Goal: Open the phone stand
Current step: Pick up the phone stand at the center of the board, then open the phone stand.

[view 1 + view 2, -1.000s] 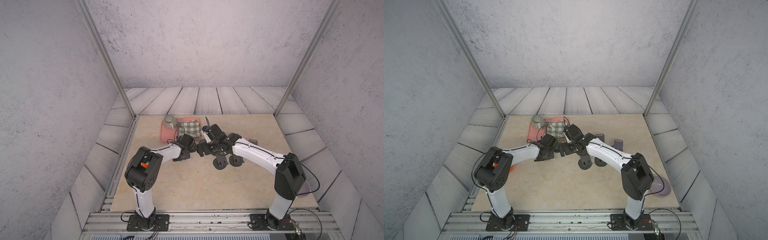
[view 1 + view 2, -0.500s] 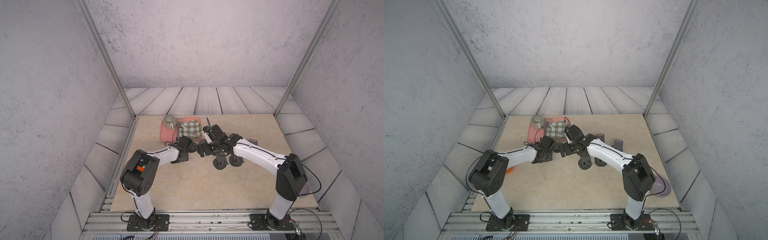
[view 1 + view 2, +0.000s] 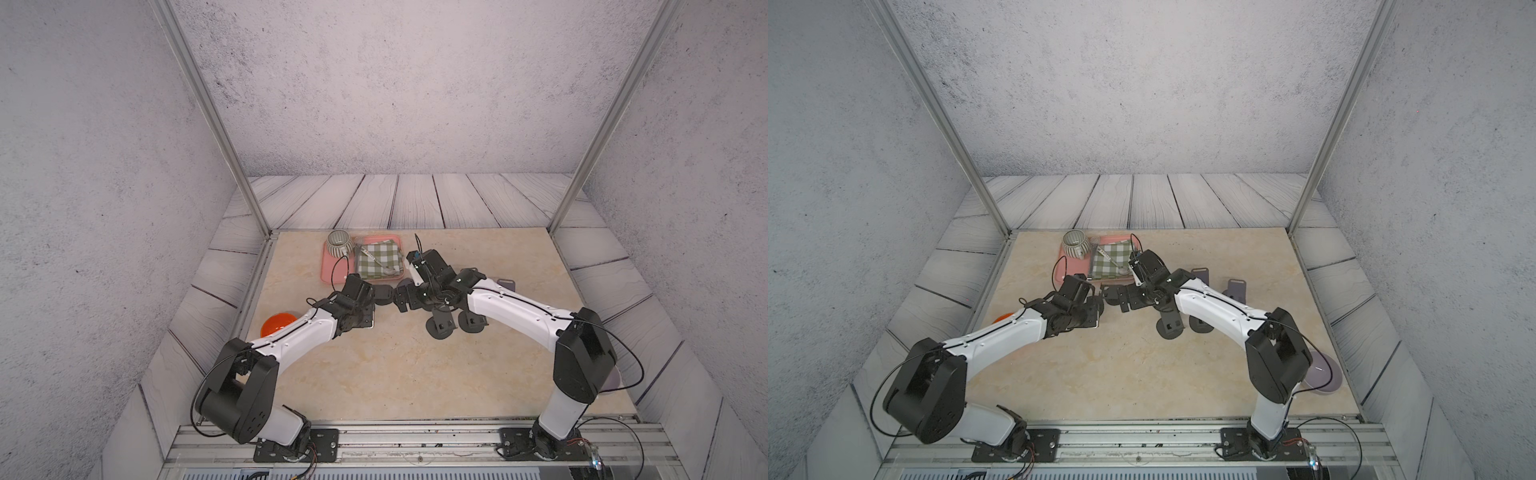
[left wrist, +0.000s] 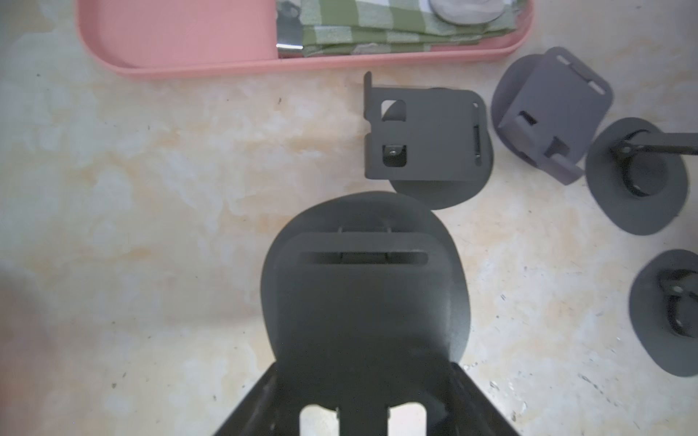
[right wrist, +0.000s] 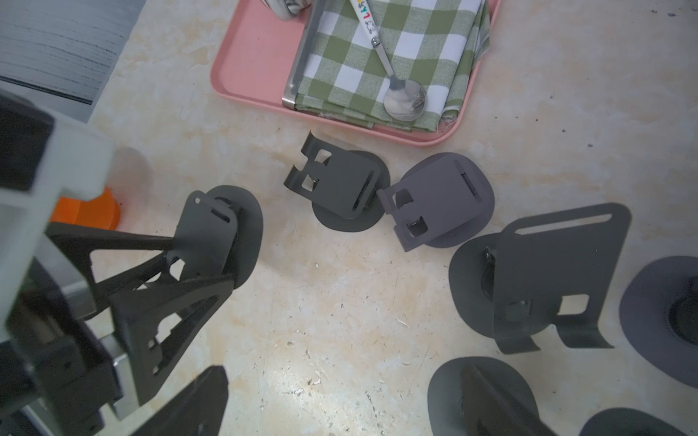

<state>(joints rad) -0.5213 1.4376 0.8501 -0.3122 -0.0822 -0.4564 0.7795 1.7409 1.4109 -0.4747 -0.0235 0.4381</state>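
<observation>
Right wrist view: a dark grey phone stand (image 5: 223, 226), folded almost flat, is clamped between the left fingers (image 5: 113, 236). It is tipped on edge low over the cream bench (image 5: 340, 302), just in front of a pink tray (image 5: 245, 64). The right fingers (image 5: 196, 404) are spread wide apart and hold nothing. A second dark stand (image 5: 340, 188) sits near the tray with its plate folded down, and a purple-grey stand (image 5: 438, 204) is just beside it. The tray holds a green checked cloth (image 5: 396, 56) with a spoon (image 5: 404, 98) lying on top.
</observation>
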